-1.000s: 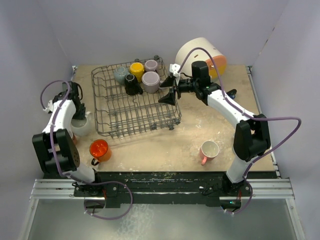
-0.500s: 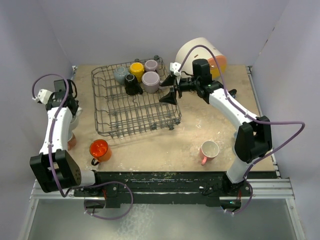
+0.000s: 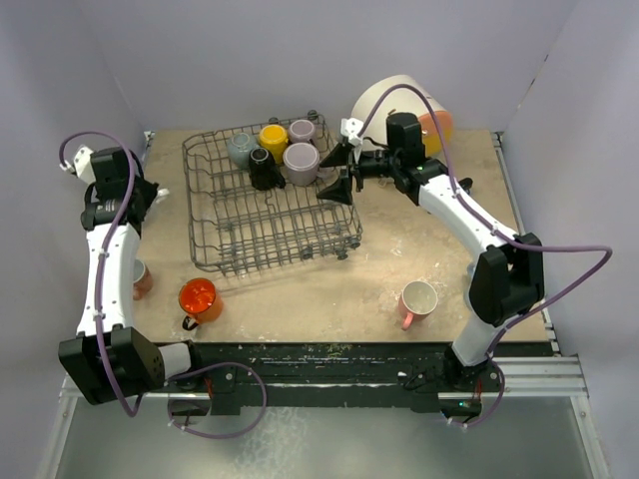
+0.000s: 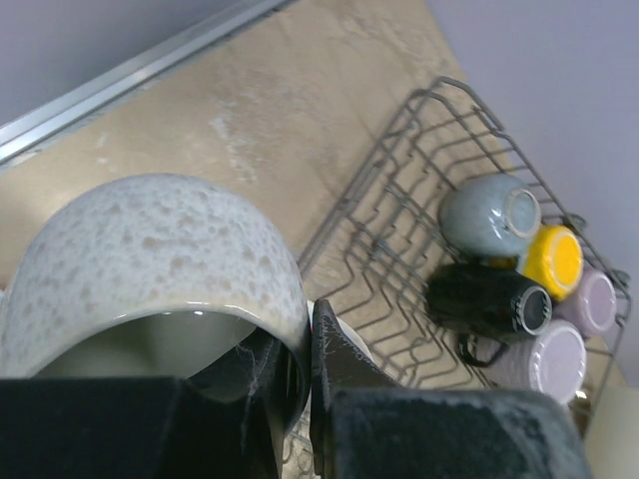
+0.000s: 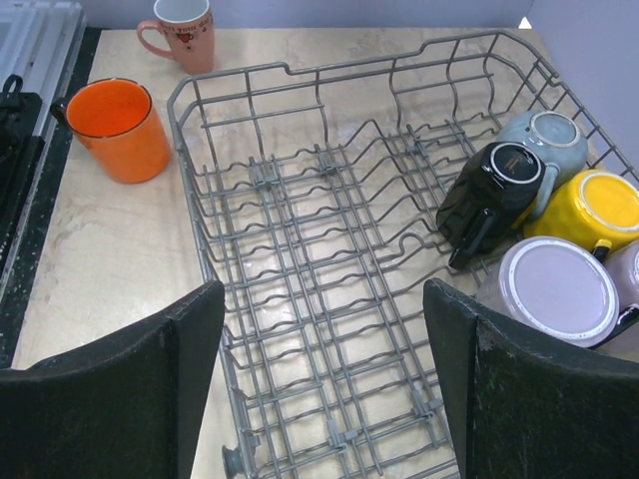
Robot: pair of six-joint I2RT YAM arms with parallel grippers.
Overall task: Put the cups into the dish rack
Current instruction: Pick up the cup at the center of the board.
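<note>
Left wrist view, speckled cream mug (image 4: 150, 249), glossy rim, pale inside

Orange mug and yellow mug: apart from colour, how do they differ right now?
The orange mug stands upright on the table, outside the rack, while the yellow mug sits in the rack's corner. The orange mug's mouth faces up; the yellow mug is turned so its bottom shows. The orange mug stands alone; the yellow mug is crowded beside a black mug and others. Both are small, plain-coloured mugs.
</note>
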